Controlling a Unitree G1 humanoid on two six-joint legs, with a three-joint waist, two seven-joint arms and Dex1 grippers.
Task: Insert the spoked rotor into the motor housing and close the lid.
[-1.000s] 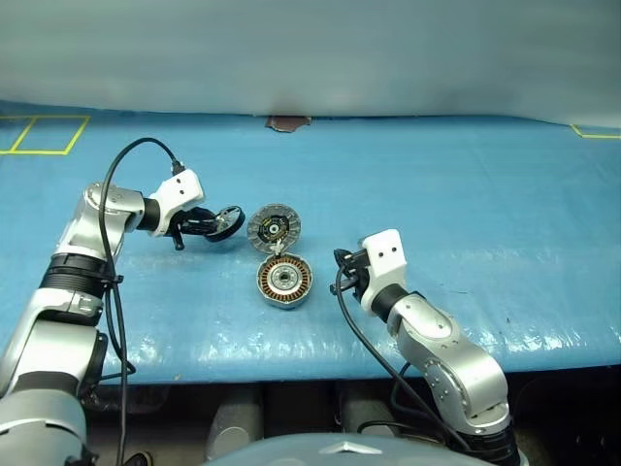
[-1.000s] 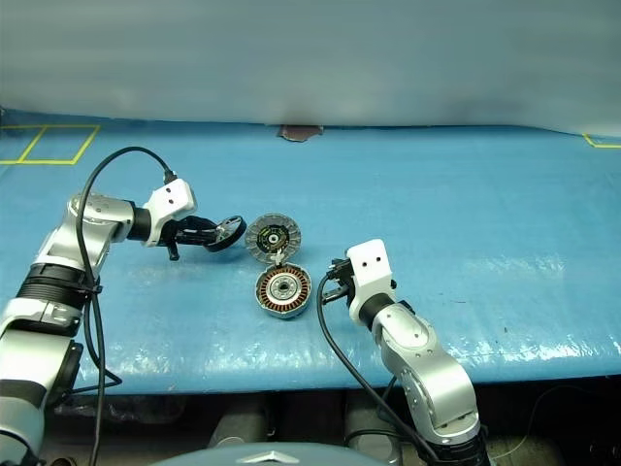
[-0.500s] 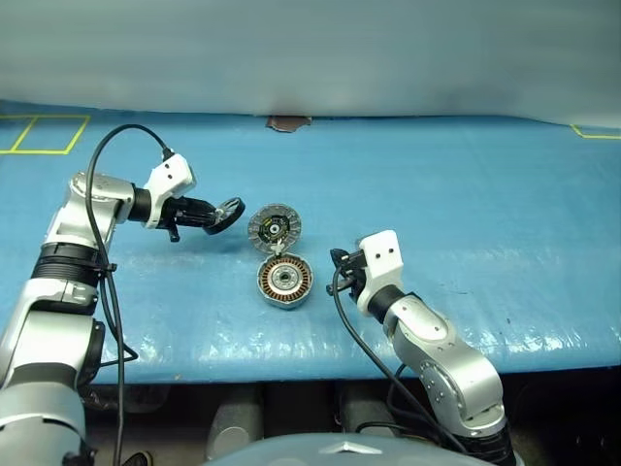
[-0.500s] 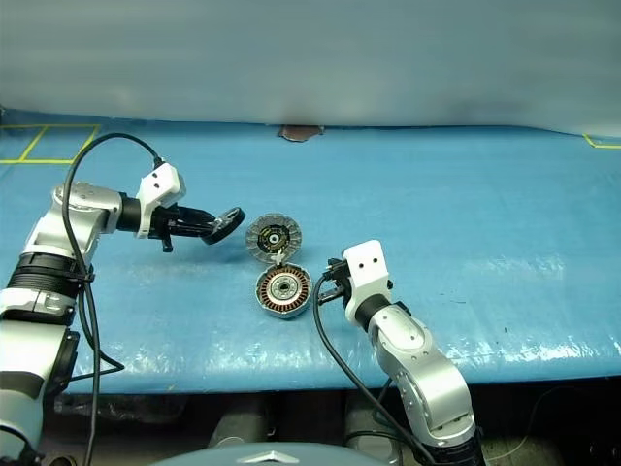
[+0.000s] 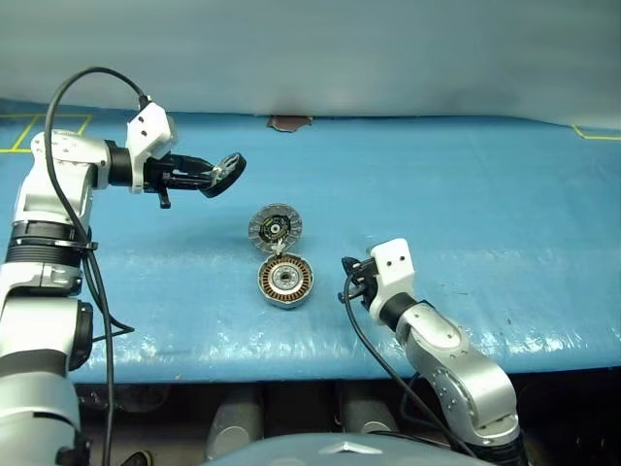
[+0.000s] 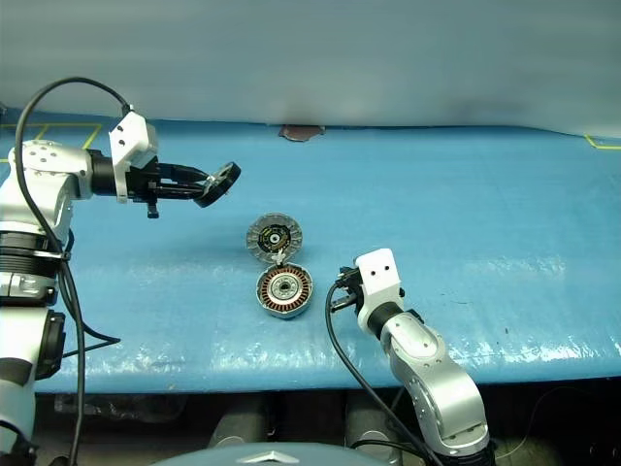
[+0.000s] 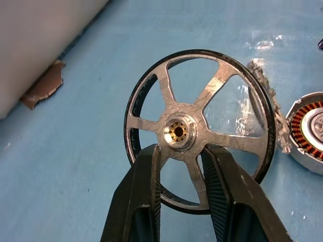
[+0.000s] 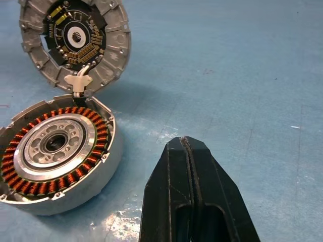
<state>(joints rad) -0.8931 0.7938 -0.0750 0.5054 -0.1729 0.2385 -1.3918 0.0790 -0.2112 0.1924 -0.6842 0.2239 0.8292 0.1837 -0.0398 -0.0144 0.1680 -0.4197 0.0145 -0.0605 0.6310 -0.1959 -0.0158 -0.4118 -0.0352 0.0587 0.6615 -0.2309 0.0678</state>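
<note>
Above the blue table (image 5: 466,175), well clear of its surface and off to the left, the spoked rotor (image 7: 199,131) is pinched at a spoke beside its hub between the two fingers of the left gripper (image 7: 180,154), face turned toward the wrist camera. Nearer the middle of the table, the motor housing (image 5: 284,281) is seen lying open with copper windings up, and the lid (image 5: 275,226) is joined at its far edge, dark inner face exposed. Just to the right of the housing, the right gripper (image 8: 185,146) is held low with fingers pressed together on nothing.
</note>
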